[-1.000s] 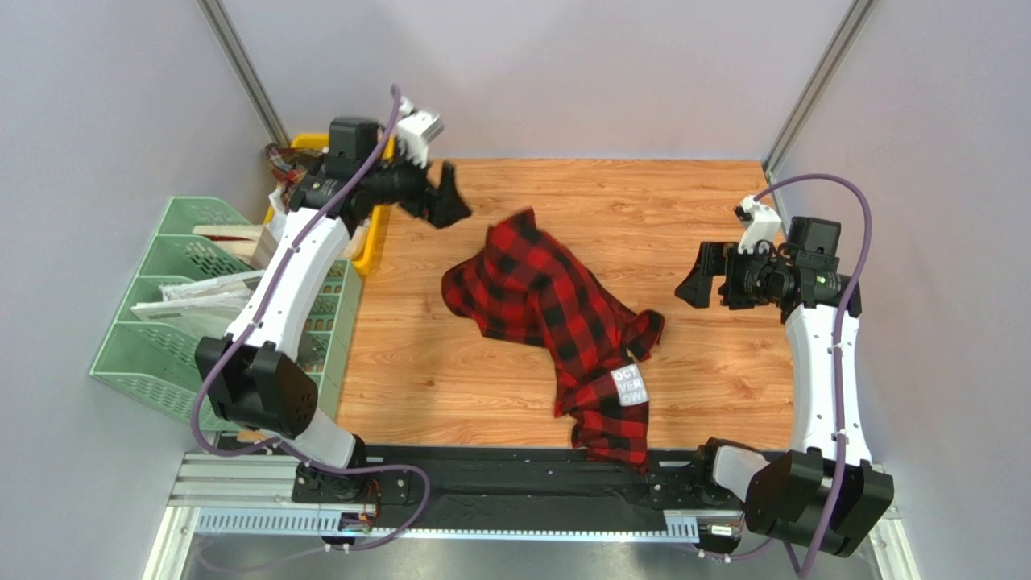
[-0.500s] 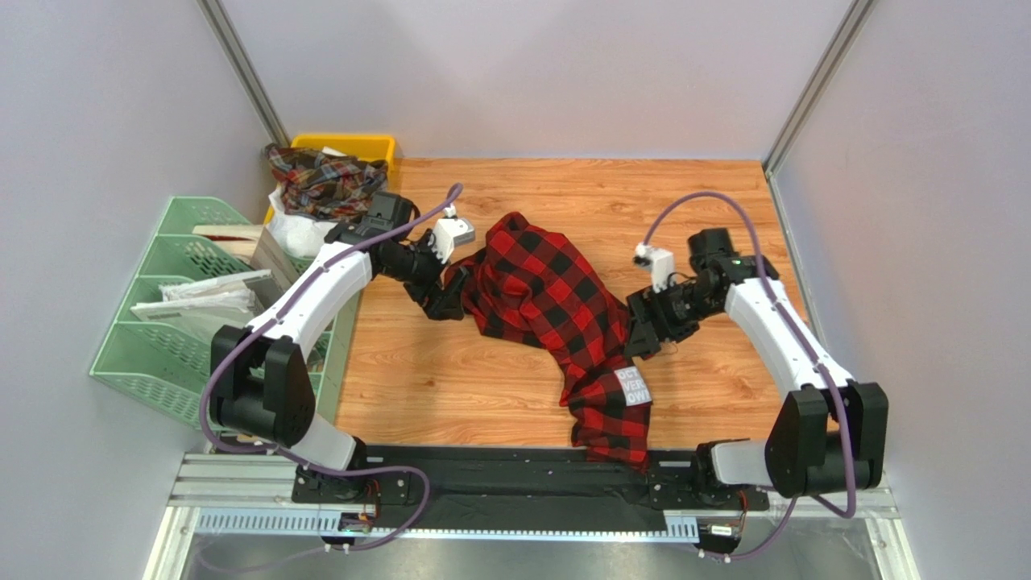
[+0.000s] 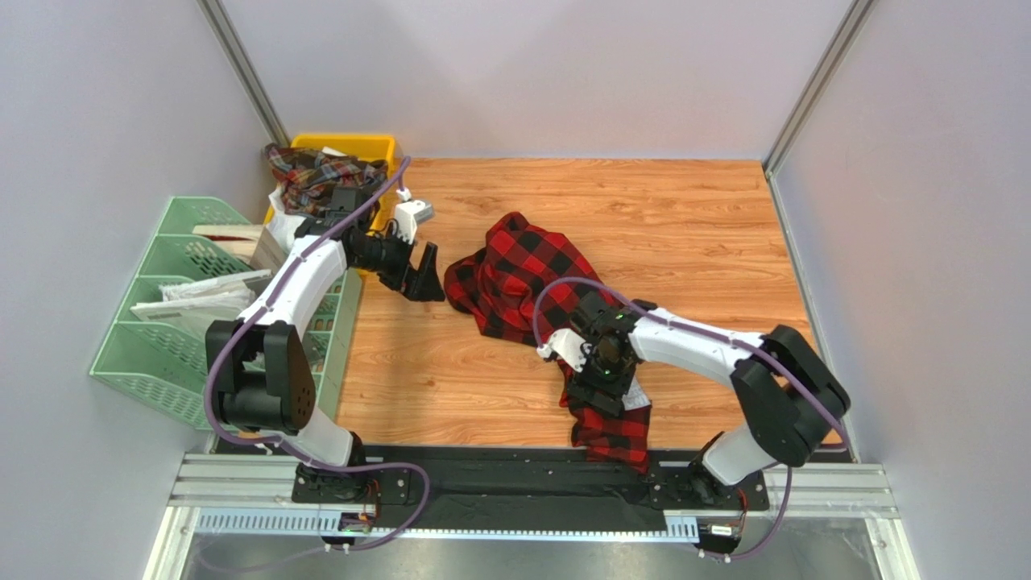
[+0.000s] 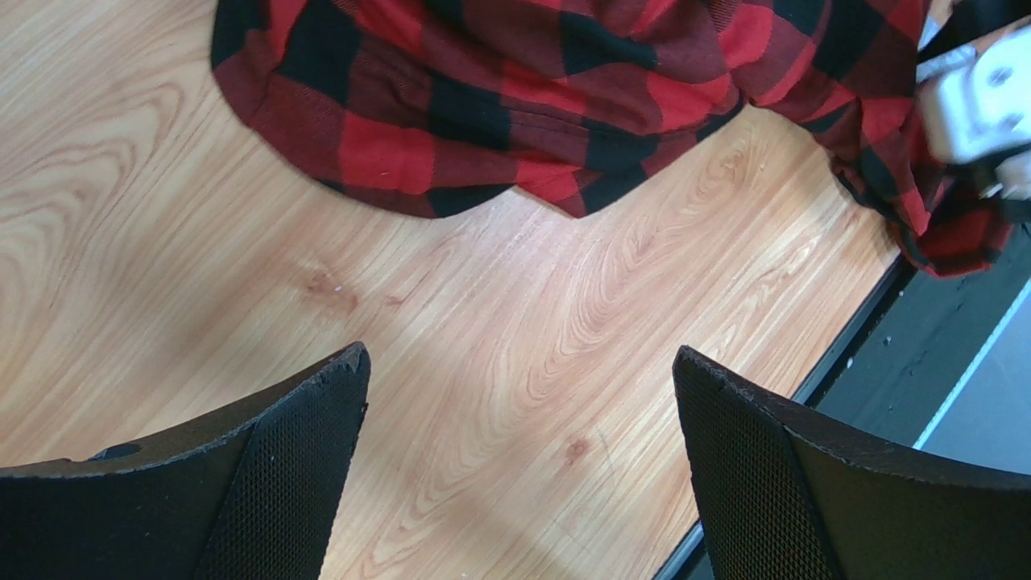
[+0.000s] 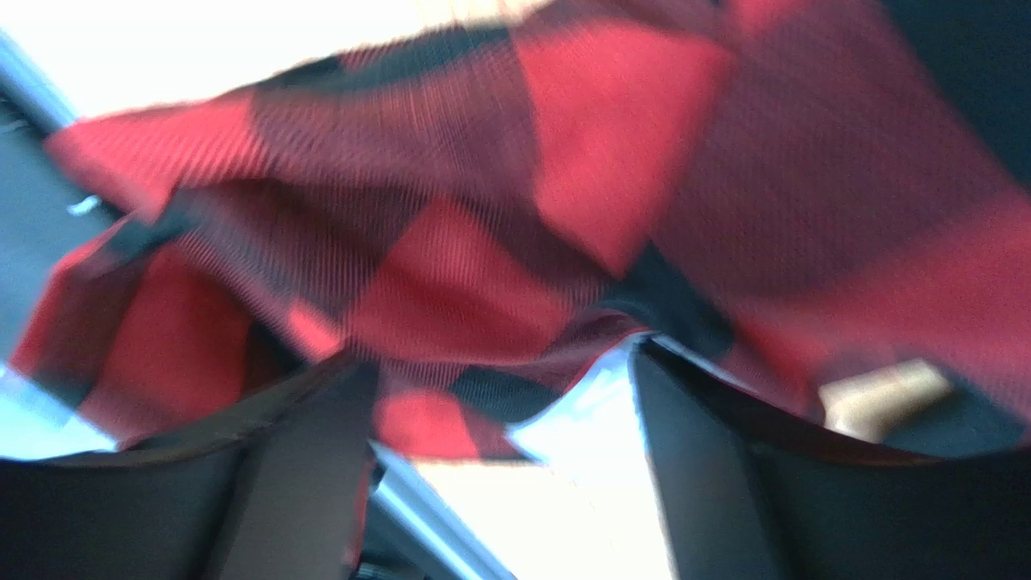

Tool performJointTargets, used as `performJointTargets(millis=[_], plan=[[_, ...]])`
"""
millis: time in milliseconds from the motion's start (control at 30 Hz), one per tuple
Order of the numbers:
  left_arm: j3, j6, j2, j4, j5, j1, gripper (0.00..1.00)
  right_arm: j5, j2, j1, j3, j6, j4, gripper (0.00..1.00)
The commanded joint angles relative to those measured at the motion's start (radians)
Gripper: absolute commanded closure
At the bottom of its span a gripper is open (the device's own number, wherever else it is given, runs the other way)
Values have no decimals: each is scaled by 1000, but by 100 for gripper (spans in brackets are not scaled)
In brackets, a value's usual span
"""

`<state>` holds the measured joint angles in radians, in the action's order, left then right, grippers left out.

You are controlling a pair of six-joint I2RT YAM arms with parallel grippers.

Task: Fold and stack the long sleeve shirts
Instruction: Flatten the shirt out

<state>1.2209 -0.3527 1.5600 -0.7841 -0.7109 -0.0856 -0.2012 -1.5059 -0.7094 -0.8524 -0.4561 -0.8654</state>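
Observation:
A red-and-black check long sleeve shirt (image 3: 533,284) lies crumpled across the middle of the wooden table (image 3: 702,230), its lower end trailing onto the black strip at the near edge. My right gripper (image 3: 602,366) is down on the shirt's near part. In the blurred right wrist view its fingers stand partly apart, with the shirt's cloth (image 5: 484,218) across and between the tips of the right gripper (image 5: 499,357). My left gripper (image 3: 421,272) hovers wide open just left of the shirt. In the left wrist view the left gripper (image 4: 520,363) holds nothing, and the shirt's hem (image 4: 545,97) lies beyond it.
A yellow bin (image 3: 367,145) at the back left holds dark plaid cloth (image 3: 317,172). A green rack (image 3: 170,302) with papers stands off the table's left side. A black rail (image 3: 508,471) runs along the near edge. Grey walls enclose the table.
My right arm swung in from the right side and came down onto the shirt's near part, its jaws narrowing. My left arm dipped toward the shirt's left edge, then drew back a little.

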Motion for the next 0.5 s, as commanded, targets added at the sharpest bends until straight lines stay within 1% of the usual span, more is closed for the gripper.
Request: performJointTargets(millis=[0,33,67,100,133,167,200,233,267,300,333,367,400,433,467], plan=[[11,5,-20,19,-19,6,1,184,-65,-44,-22,29,138,71],[5,3,-26,23,-7,6,1,193,-62,-42,-42,33,128,87],[-4,-2,-32,26,4,4,2,198,-47,-36,-60,37,102,100],[-8,-11,-32,28,20,4,2,194,25,-30,-107,49,89,100],[-9,-15,-32,29,27,6,3,139,73,-16,-132,54,63,100],[-3,-20,-31,17,33,6,3,106,134,28,-167,69,59,100],[3,-31,-32,8,33,6,3,71,185,59,-238,83,57,100],[8,-32,-34,2,34,4,3,6,273,94,-288,115,60,100],[12,-37,-37,-3,36,6,4,-24,304,175,-334,128,65,100],[14,-42,-40,-3,33,4,4,-49,325,215,-432,140,71,100],[15,-51,-41,0,33,4,4,-82,354,255,-479,160,81,100],[15,-52,-38,15,36,4,4,-93,357,322,-519,165,83,100],[17,-52,-35,26,39,4,4,-102,354,352,-568,171,86,100],[17,-51,-34,35,39,4,4,-112,339,379,-650,180,85,100],[17,-51,-23,55,41,4,4,-121,322,430,-698,200,86,100]])
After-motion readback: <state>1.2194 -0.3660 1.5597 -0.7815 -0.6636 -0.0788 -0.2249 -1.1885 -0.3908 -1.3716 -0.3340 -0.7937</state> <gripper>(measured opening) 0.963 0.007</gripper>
